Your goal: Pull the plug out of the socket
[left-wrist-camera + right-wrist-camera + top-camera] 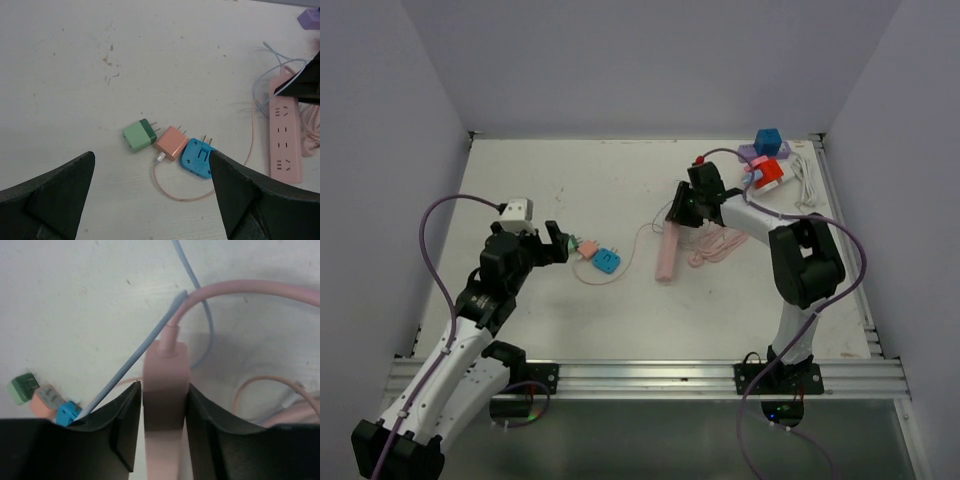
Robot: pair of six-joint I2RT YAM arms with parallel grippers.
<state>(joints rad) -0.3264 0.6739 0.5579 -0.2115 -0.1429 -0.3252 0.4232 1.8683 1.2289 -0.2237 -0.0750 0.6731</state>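
Left gripper (562,244): jaws wide apart, holding nothing, high over the table (570,180) and pointed at a row of three loose plugs. Green plug (140,135), orange plug (171,143) and blue plug (199,157) lie side by side on the table, the orange one touching the blue and just beside the green. All three have bare prongs showing, pointing away from the left wrist camera. A thin pink lead (170,187) leaves the orange plug and loops across the table toward the strip. The pink strip (286,145) lies flat to the right of the plugs and apart from them, with its socket face up. Right gripper (164,392): jaws clamped on the cable end of the strip, one finger (122,425) against each long side. The strip's thick pink cord (240,287) exits that end and curves off to the right. A light blue cable (145,347) crosses the table diagonally beside the left finger. At the back right corner, well apart from both grippers, a purple strip (760,153) carries a blue block (767,139) and a red plug (770,173), with a coiled white cable (805,180) just beside them.
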